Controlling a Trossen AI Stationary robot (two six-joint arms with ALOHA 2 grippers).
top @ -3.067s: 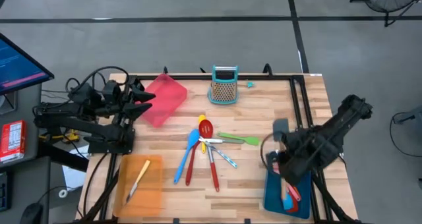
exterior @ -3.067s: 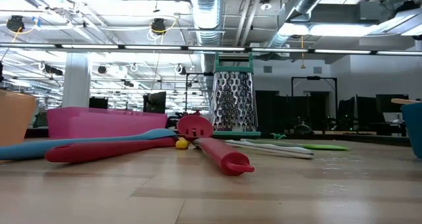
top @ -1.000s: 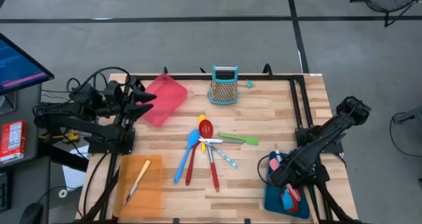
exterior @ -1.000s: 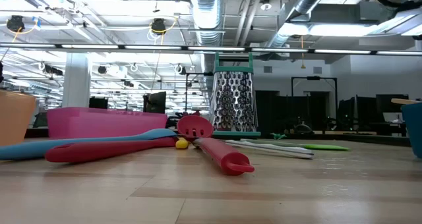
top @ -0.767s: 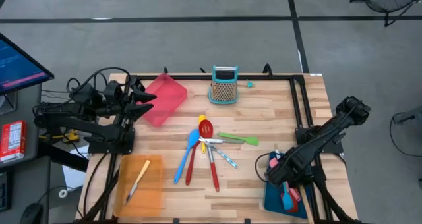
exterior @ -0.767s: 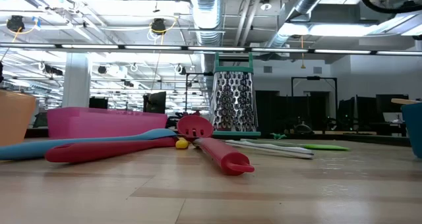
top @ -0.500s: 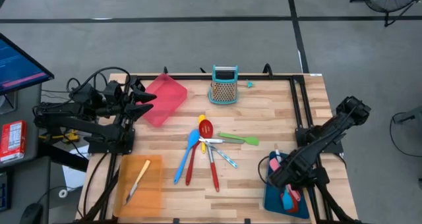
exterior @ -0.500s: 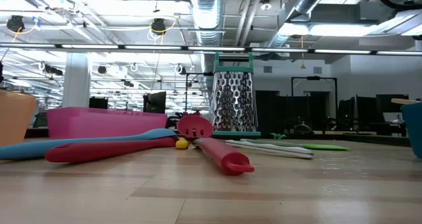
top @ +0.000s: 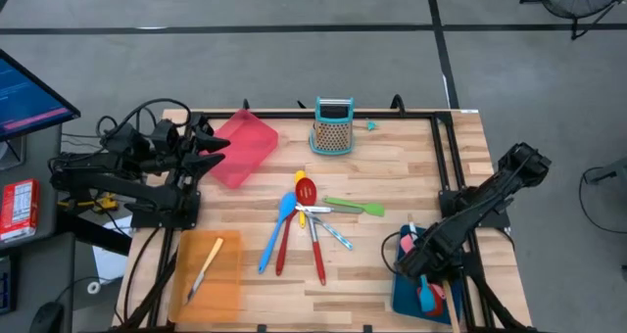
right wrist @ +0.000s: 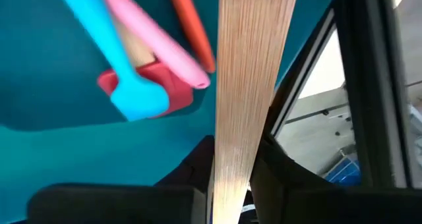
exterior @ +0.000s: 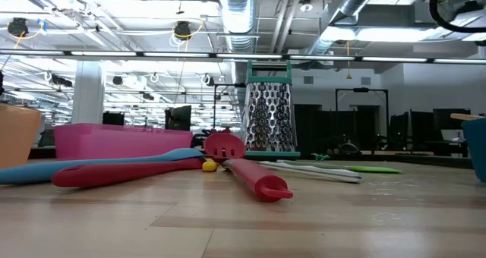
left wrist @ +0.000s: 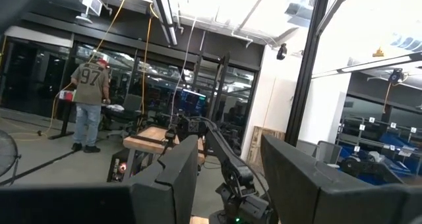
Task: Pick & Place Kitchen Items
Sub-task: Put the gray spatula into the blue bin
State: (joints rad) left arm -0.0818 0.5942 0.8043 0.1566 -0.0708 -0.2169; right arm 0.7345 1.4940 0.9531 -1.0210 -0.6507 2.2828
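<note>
The bench [top: 411, 176] is partly sorted, and I judge the step in hand to be a drop-off. The right claw [top: 419, 266] is low over the blue tray [top: 402, 296] at the bench's front right corner. It is clamped on a slim wooden handle [right wrist: 247, 85] that runs straight between its fingers. The next move should be to lower the handle until it lies flat inside the tray's rim, then let go and lift clear, since the handle sits near the tray's edge and could tip out.

The left claw [left wrist: 231, 178] waits at the bench's left edge beside the red tray [top: 250, 147], fingers apart and gripping nothing.

Nothing shows in the red tray. The orange tray [top: 230, 279] at the front left holds one pale-handled piece [top: 206, 266]. The blue tray holds a blue spatula [right wrist: 112, 59], a pink handle [right wrist: 158, 49], a red piece [right wrist: 171, 95] and an orange handle [right wrist: 191, 26], all overlapping.

Several pieces wait in a loose fan mid-bench: a blue spoon [top: 274, 237], a red spoon [top: 294, 225], a red-handled tool [top: 316, 255], a green spatula [top: 355, 207] and some silvery cutlery [top: 313, 210].
</note>
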